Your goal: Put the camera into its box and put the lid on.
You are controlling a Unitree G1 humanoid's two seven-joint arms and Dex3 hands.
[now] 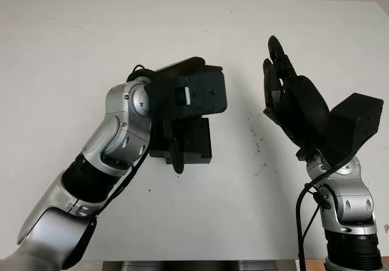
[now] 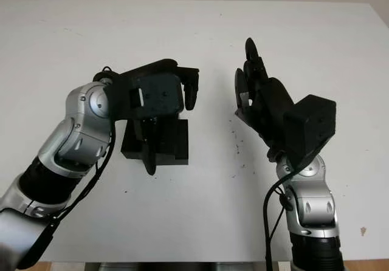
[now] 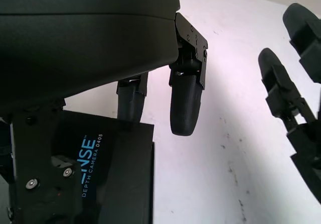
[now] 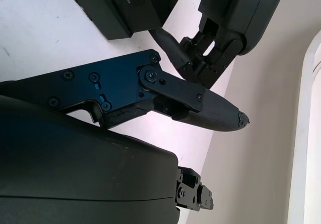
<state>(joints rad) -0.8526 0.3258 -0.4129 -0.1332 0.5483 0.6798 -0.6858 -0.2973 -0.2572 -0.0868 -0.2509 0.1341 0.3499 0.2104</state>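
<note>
Both arms are coming up from the 6 o'clock edge of the head views, and the left hand (image 1: 182, 101) is hanging right over the box (image 1: 193, 142), sitting just left of the middle of the white table (image 1: 73, 46). That hand isn't gripping anything: one finger is dangling down across the front of the box at about 6 o'clock, and in the left wrist view two fingers (image 3: 184, 103) are pointing out past the box edge, loose and holding nothing. Whether they're actually brushing the box I can't tell. The box is showing a black top with "DEPTH CAMERA D405" printed on it, so it's looking closed from here, lid on, lying flat on the table. The right hand (image 1: 285, 95) is hovering at roughly 3 o'clock from the box, well apart from it, palm turned toward the left hand, fingers pointing up toward 12 o'clock, released and holding nothing. A few dark specks (image 1: 258, 143) are dotting the table between the two hands.
</note>
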